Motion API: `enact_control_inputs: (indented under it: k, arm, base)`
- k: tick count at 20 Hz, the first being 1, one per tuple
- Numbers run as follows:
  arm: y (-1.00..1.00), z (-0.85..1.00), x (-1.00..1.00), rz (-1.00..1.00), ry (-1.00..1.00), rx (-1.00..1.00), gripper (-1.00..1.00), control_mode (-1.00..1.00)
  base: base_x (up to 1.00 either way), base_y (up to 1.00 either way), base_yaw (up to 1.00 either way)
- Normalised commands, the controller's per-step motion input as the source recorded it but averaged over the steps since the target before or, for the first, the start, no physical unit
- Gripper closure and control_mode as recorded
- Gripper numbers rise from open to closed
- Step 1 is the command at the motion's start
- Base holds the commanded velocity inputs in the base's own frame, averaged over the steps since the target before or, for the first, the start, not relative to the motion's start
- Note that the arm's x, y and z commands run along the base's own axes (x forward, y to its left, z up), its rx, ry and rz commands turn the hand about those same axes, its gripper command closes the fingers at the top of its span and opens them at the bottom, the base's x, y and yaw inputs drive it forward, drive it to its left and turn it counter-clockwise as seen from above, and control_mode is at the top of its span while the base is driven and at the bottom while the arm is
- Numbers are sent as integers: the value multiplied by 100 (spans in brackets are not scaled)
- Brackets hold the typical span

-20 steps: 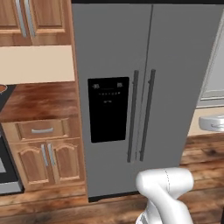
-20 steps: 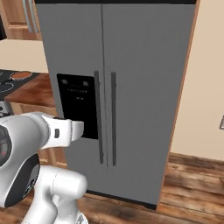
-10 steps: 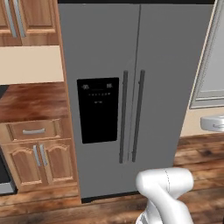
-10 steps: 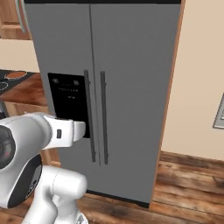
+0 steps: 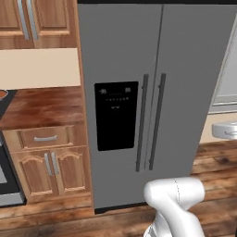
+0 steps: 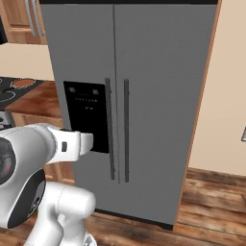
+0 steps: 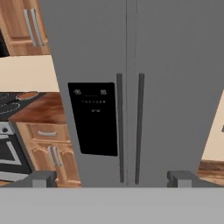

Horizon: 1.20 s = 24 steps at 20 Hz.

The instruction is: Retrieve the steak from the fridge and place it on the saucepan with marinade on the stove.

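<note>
The fridge [image 5: 185,69] stands straight ahead with both grey doors shut, and its two dark handles [image 5: 149,122] meet at the middle. It also shows in the right base view [image 6: 163,72] and the hand view [image 7: 175,65]. The steak is hidden behind the shut doors. My gripper [image 7: 113,179] is open and holds nothing, facing the handles [image 7: 129,131] from some way off. The saucepan [image 6: 21,82] with reddish-brown marinade [image 7: 27,95] sits on the black stove [image 6: 8,93] far to the left.
A wooden counter [image 5: 41,106] with a drawer and cabinet doors [image 5: 48,166] adjoins the fridge's left side, under upper cabinets [image 5: 32,23]. A black dispenser panel [image 5: 115,115] is set in the left door. A beige wall [image 6: 226,96] stands to the right, above a wood floor [image 6: 211,202].
The whole picture slid left, then back right, in both base views, so the camera moved. The fridge doors stay shut and the gripper stays open.
</note>
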Motion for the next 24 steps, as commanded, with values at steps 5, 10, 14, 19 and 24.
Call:
enact_control_inputs:
  k: [5, 10, 14, 19, 24]
  arm:
    - [0, 0, 0, 0, 0, 0, -100, 100]
    - [0, 0, 0, 0, 0, 0, -100, 100]
    - [0, 0, 0, 0, 0, 0, -100, 100]
    - [0, 0, 12, 0, 3, 0, -100, -100]
    - [0, 0, 63, 0, 7, 0, -100, -100]
  base:
    - [0, 17, -1]
    - [0, 0, 0]
    - [0, 0, 0]
    - [0, 0, 0]
    - [0, 0, 0]
